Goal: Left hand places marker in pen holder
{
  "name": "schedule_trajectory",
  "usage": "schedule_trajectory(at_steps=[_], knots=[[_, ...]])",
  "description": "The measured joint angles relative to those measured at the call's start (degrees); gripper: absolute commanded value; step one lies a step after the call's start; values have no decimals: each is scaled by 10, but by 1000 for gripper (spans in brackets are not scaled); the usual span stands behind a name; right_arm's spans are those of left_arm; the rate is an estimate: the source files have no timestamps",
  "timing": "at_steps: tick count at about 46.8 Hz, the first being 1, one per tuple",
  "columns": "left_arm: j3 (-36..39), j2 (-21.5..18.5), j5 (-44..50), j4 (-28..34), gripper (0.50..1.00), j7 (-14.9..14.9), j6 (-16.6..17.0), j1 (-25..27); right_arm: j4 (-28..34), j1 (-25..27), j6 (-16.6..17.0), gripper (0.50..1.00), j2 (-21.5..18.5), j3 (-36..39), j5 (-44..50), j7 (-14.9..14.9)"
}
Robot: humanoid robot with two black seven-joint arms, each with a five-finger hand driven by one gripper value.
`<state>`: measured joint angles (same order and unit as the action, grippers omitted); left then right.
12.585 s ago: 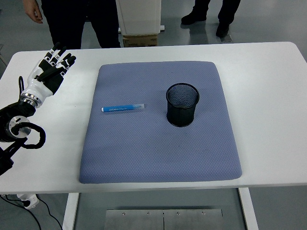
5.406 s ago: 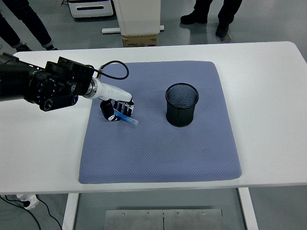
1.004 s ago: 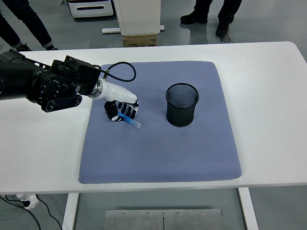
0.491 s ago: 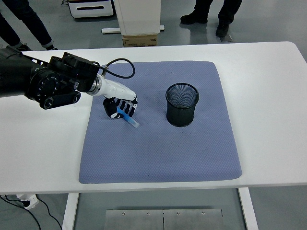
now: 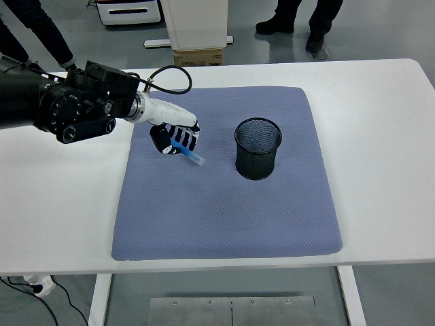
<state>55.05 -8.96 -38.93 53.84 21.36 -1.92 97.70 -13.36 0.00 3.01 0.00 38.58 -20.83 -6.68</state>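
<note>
Blue marker w/ pale tip [image 5: 189,153] was gripped in the left hand [image 5: 175,139], fingers curled round its upper part, tip end sticking out down-right at a tilt. Looked lifted off the blue-grey textured fabric mat [image 5: 224,204], but contact hard to judge from this angle. Position: over the mat's left half, nearer its far-left corner, well apart from the black wire-mesh cylindrical pen holder [image 5: 258,149]. Holder stood upright on the mat, right of centre, toward the far edge; nothing visible inside.

Left arm [image 5: 71,112] came in from the left edge of the white tabletop [image 5: 380,122], black joint housing over the bare tabletop, a black cable looping above the white wrist section. Mat sat roughly centred on the tabletop.

Beyond the far edge: a person's legs and shoes [image 5: 299,20], cardboard box [image 5: 198,56] on the floor.
</note>
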Motion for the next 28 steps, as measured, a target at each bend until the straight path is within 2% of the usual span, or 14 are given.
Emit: schedule_trajectory(at_steps=[16, 28], knots=[[-62, -7, 35, -12, 500, -3, -13, 10, 0, 0, 0, 1000, 0, 0, 0, 0], [-72, -10, 69, -13, 500, -4, -13, 20, 0, 0, 0, 1000, 0, 0, 0, 0]])
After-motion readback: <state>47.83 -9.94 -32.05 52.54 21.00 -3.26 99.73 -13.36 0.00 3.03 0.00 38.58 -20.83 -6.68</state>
